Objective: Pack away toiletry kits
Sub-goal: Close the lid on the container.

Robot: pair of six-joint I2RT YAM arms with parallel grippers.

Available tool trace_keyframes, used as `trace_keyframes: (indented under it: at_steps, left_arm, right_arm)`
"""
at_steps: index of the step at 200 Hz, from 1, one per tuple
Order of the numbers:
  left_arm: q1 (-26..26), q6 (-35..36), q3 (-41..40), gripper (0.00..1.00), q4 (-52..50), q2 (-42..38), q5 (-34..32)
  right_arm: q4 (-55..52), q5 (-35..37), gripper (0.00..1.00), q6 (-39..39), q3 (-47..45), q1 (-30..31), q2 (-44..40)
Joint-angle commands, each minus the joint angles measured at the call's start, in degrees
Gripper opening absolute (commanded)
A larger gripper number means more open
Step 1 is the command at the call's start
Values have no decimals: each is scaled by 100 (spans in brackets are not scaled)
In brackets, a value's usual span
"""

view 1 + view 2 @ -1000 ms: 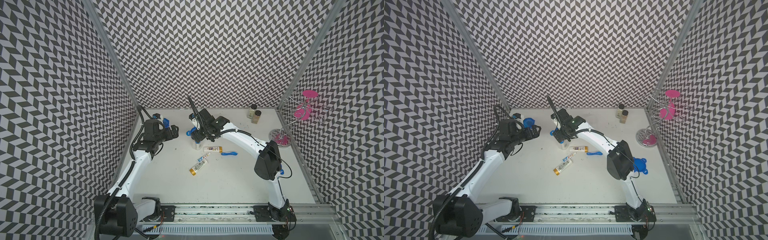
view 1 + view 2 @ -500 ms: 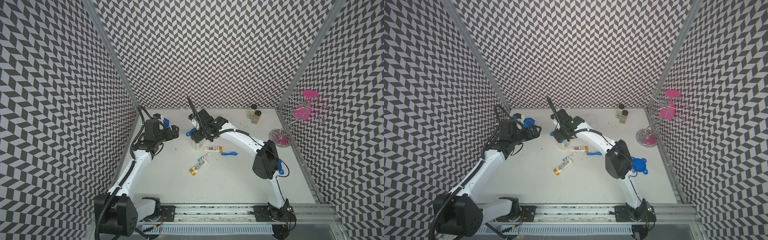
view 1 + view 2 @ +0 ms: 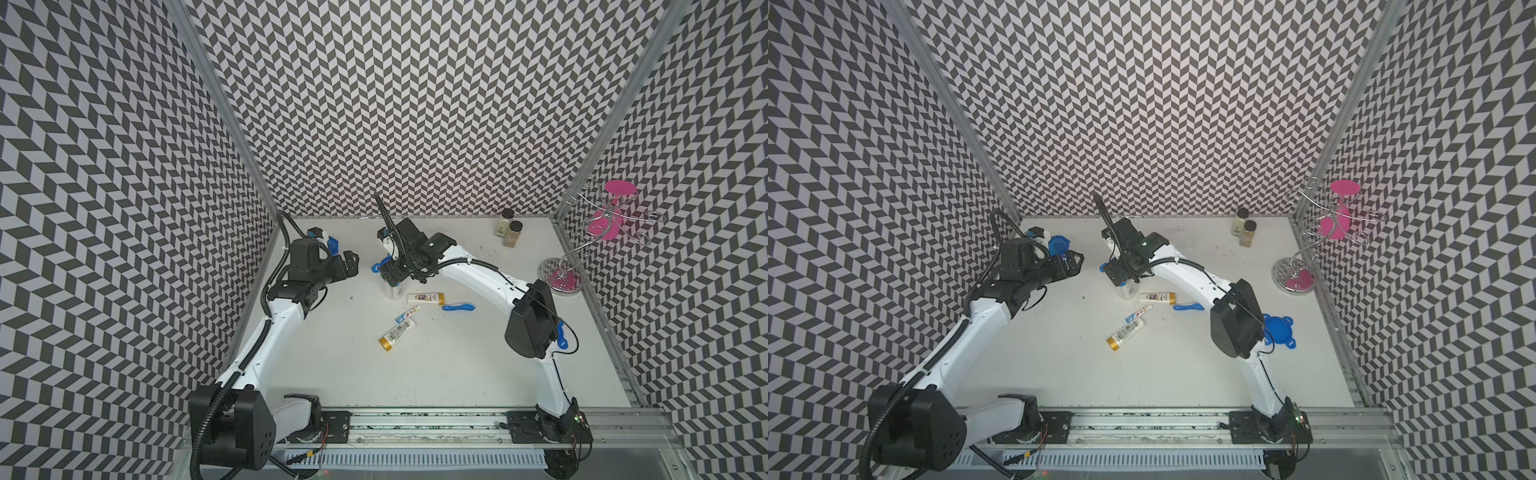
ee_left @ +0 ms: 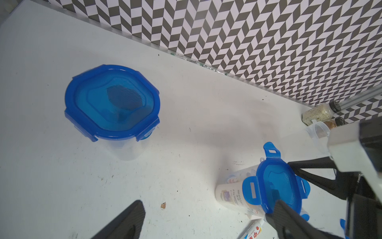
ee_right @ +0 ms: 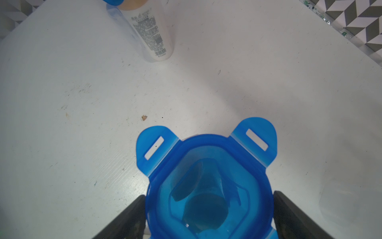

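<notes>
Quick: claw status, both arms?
Left claw: open, empty.
Right claw: astride the lid; whether it grips cannot be told.

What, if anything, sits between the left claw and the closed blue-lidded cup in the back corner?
Nothing visible. In the left wrist view only bare table lies between the open left gripper and the closed cup. The second lidded cup, flanked by the right gripper, stands off to the side.
</notes>
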Motion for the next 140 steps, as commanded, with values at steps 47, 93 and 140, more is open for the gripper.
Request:
trace_keyframes:
  at_steps: [47, 93, 140]
  left_arm:
    - [-69, 183, 385, 100, -152, 178, 238]
    - [-191, 218, 456, 100, -245, 284, 232]
    - [-282, 282, 551, 99, -334, 394, 253]
  right_arm:
    - [101, -130, 96, 143, -19, -13, -223]
    - [147, -362, 97, 294, -33, -40, -340]
    - [154, -528, 97, 428, -60, -198, -471]
